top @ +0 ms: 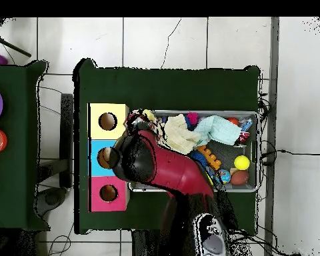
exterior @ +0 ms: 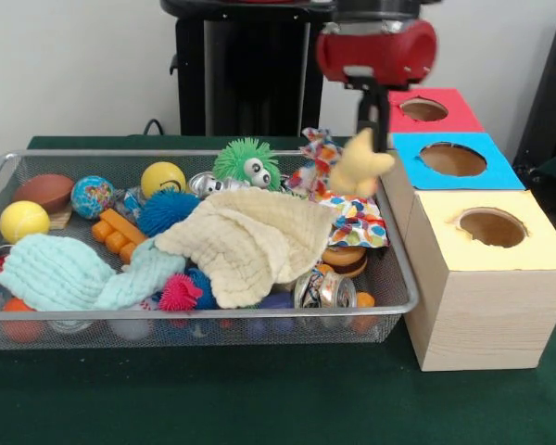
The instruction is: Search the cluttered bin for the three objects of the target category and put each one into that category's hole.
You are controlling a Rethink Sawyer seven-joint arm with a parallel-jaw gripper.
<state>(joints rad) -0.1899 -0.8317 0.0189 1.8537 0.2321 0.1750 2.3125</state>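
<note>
The cluttered bin (exterior: 400,258), a silver wire-mesh basket, lies on the green table and is full of toys and cloths; it also shows in the overhead view (top: 257,133). My gripper (exterior: 372,139) hangs over the bin's right end, beside the blue box (exterior: 489,171). It is shut on a pale yellow soft thing (exterior: 360,167) held above the clutter. Three boxes with round holes stand right of the bin: red (exterior: 459,97), blue, yellow (exterior: 537,246). In the overhead view my red arm (top: 169,167) hides the gripper.
In the bin are a cream cloth (exterior: 250,241), a mint cloth (exterior: 65,273), a dotted colourful cloth (exterior: 357,222), a green fuzzy ball with eyes (exterior: 246,164), yellow balls (exterior: 163,178), a blue spiky ball (exterior: 167,211), a brown football (exterior: 44,191) and cans (exterior: 320,287).
</note>
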